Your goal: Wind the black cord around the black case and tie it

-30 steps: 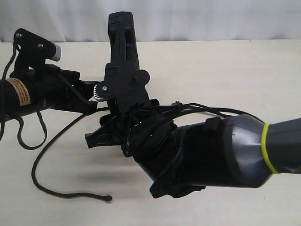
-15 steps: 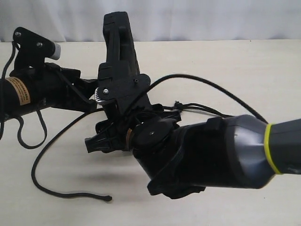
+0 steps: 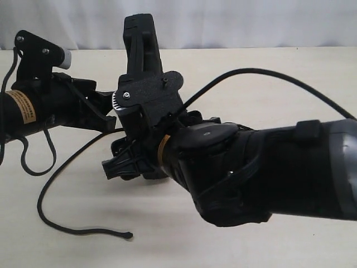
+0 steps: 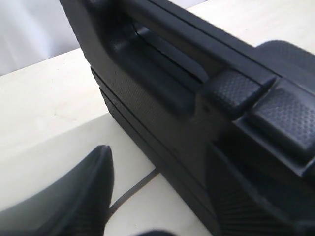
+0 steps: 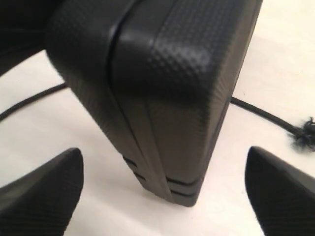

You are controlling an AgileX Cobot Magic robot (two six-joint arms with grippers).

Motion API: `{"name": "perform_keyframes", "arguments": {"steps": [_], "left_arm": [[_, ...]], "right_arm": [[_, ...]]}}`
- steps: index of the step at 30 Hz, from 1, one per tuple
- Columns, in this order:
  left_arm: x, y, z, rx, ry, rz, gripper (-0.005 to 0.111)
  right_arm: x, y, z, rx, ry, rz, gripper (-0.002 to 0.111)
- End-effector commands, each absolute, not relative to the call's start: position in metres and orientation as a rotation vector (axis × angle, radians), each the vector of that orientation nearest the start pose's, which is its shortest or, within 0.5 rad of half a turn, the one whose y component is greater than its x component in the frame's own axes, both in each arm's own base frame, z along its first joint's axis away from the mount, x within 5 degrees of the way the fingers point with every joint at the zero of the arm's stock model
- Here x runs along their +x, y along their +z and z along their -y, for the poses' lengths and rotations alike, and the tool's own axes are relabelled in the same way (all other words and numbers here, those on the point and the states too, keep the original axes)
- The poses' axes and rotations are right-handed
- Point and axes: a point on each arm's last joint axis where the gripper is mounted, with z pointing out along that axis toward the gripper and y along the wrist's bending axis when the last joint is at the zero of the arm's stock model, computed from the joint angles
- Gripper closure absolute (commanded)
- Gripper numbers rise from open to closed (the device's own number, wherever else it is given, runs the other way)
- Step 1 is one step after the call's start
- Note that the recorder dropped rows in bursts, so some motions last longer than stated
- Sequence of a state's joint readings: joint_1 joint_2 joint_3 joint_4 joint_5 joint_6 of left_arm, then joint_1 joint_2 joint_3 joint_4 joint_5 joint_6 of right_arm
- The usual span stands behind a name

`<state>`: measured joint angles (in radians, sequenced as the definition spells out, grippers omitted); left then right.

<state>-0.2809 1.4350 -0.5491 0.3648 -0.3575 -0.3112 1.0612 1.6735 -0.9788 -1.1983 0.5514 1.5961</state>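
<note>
1. The right gripper (image 5: 162, 152) has just spread its jaws wide. They straddle the black case's (image 5: 162, 73) lower corner and grip nothing.
2. The left gripper (image 3: 109, 109), part-open, still seems to clamp the case upright above the table (image 3: 167, 245).
3. The black cord (image 3: 38, 205) trails loose on the table, so the tie looks unfinished.

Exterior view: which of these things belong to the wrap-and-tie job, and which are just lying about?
For the job:
- black case, upright between the arms
- black cord, one end trailing loose on the left

Not for the job:
- table
- glossy cable arching above the right arm; it is the robot's own, nothing to wrap
</note>
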Motion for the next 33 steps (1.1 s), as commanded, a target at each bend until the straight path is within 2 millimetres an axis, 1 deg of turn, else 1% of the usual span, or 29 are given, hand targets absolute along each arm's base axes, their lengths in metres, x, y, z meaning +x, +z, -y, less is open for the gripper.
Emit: {"name": "perform_keyframes", "arguments": {"steps": [1,6,10,12,14,16,19,22,24,27,30,33], "left_arm": [[0.258,0.204,0.088,0.405,-0.294,-1.988,0.053],[0.258,0.204,0.088,0.405,-0.294,-1.988,0.053],[0.258,0.204,0.088,0.405,-0.294,-1.988,0.053],[0.258,0.204,0.088,0.405,-0.294,-1.988,0.053],[0.258,0.204,0.089,0.405,-0.295,-1.986,0.053],[0.258,0.204,0.089,0.405,-0.295,-1.986,0.053],[0.258,0.204,0.089,0.401,-0.297,-1.987,0.053],[0.258,0.204,0.088,0.388,-0.300,-1.989,0.053],[0.258,0.204,0.088,0.388,-0.300,-1.989,0.053],[0.258,0.204,0.088,0.388,-0.300,-1.989,0.053],[0.258,0.204,0.088,0.390,-0.299,-1.990,0.053],[0.258,0.204,0.088,0.390,-0.297,-1.995,0.053]], "right_arm": [[0.198,0.229,-0.265,-0.514,0.144,-2.256,0.025],[0.188,0.251,-0.255,-0.555,0.183,-2.271,0.025],[0.182,0.271,-0.238,-0.542,0.138,-2.257,0.027],[0.179,0.283,-0.230,-0.524,0.133,-2.237,0.032],[0.178,0.300,-0.222,-0.495,0.157,-2.200,0.040],[0.184,0.318,-0.216,-0.443,0.187,-2.165,0.046],[0.200,0.341,-0.212,-0.406,0.229,-2.167,0.050],[0.225,0.354,-0.212,-0.417,0.304,-2.237,0.050],[0.245,0.357,-0.217,-0.458,0.386,-2.297,0.050],[0.272,0.351,-0.230,-0.445,0.500,-2.356,0.050],[0.298,0.343,-0.247,-0.464,0.468,-2.354,0.050],[0.318,0.330,-0.263,-0.476,0.448,-2.374,0.050]]}}
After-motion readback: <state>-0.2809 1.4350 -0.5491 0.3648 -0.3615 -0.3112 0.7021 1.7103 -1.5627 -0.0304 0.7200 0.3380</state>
